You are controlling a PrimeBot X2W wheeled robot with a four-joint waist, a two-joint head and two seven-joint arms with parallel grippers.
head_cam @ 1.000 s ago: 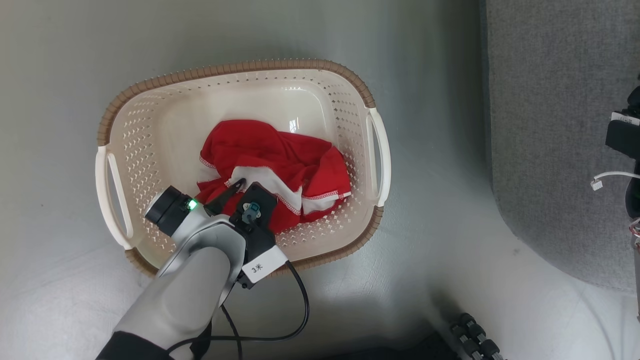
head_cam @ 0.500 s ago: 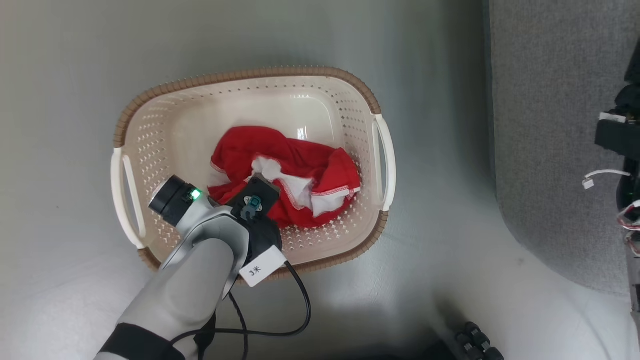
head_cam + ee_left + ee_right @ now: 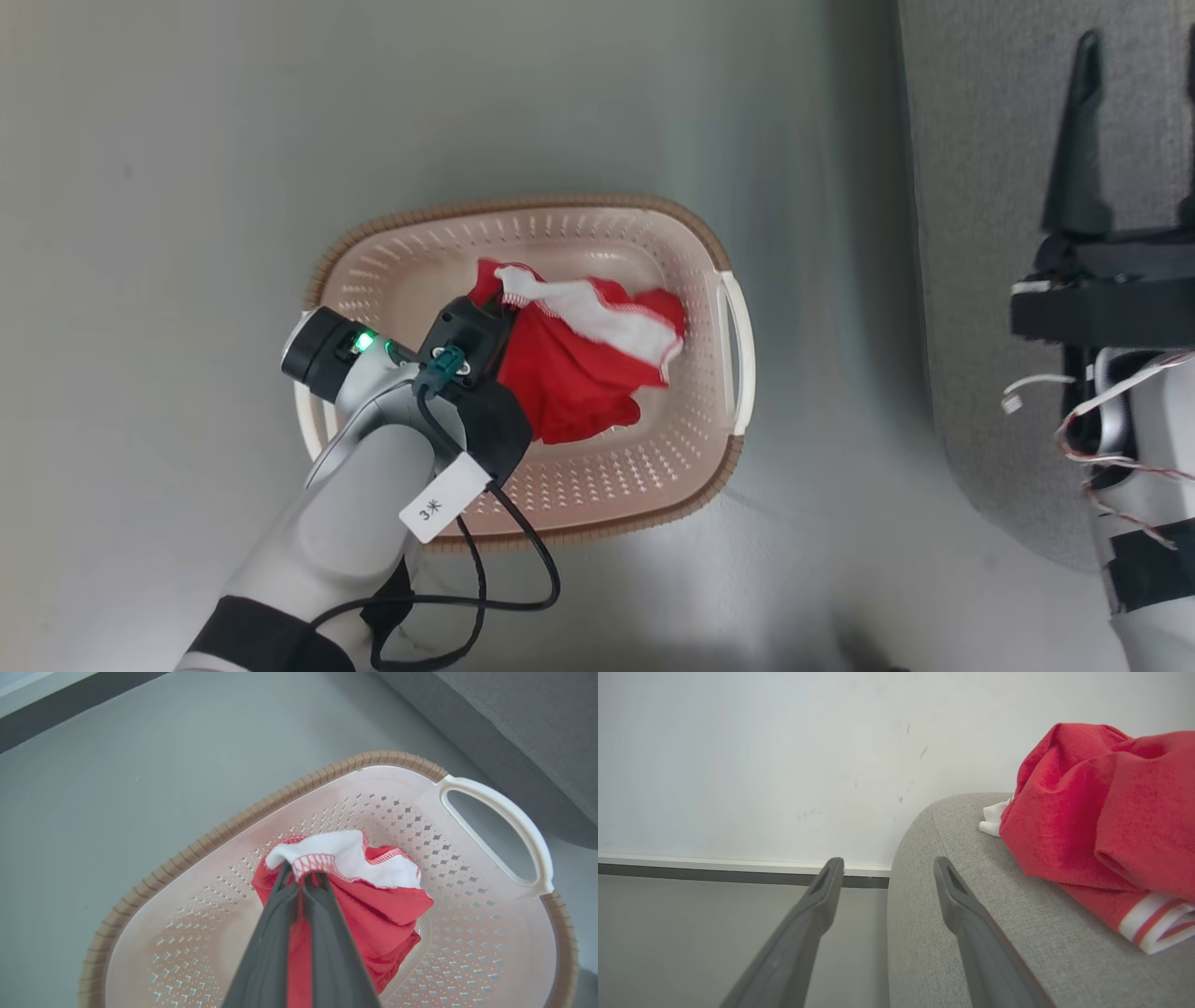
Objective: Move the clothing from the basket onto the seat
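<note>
Two bright red, white-trimmed fabric garments, one cream perforated plastic basket with brown rim, one grey woven sofa: left gripper clenched on the basket garment, now hoisted off the basket floor where it lay crumpled a second ago, while the sofa garment rests near the splayed right gripper.

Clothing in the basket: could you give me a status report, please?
Left gripper shut on red garment's white trim, over basket. Right gripper open, by seat edge. Second garment lying on seat. No obstruction seen.
</note>
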